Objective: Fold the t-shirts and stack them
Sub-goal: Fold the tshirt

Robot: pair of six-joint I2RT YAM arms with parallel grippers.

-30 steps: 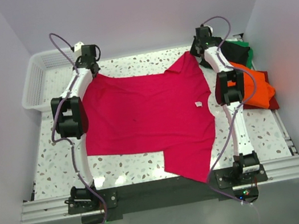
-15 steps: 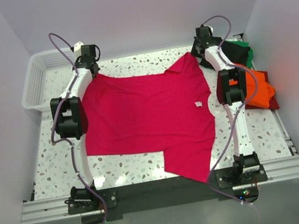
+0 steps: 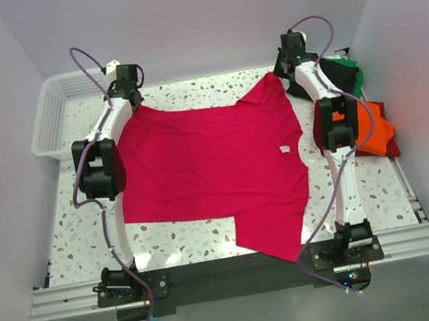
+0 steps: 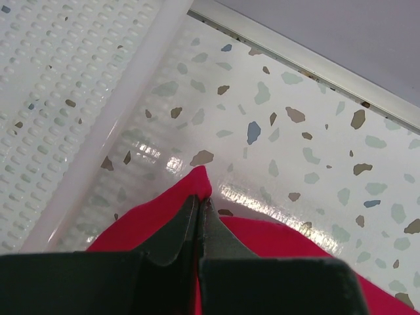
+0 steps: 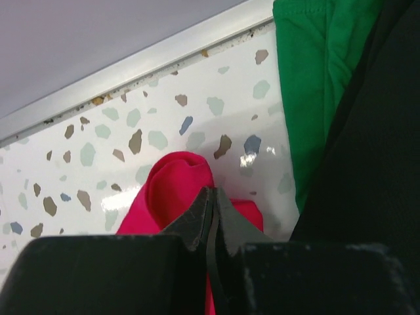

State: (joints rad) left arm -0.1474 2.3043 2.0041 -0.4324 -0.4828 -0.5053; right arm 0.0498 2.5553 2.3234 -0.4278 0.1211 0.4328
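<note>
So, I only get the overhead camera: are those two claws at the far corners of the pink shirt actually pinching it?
Observer: Yes. The left wrist camera shows the left gripper shut on a pointed corner of the crimson-pink t-shirt.
Operator: And the other claw?
Observer: The right gripper is shut on a bunched fold of that shirt.
Operator: Is it snagging the pile beside it?
Observer: No. Its camera shows a strip of bare table between the fold and the green t-shirt, which lies against the black t-shirt.
</note>
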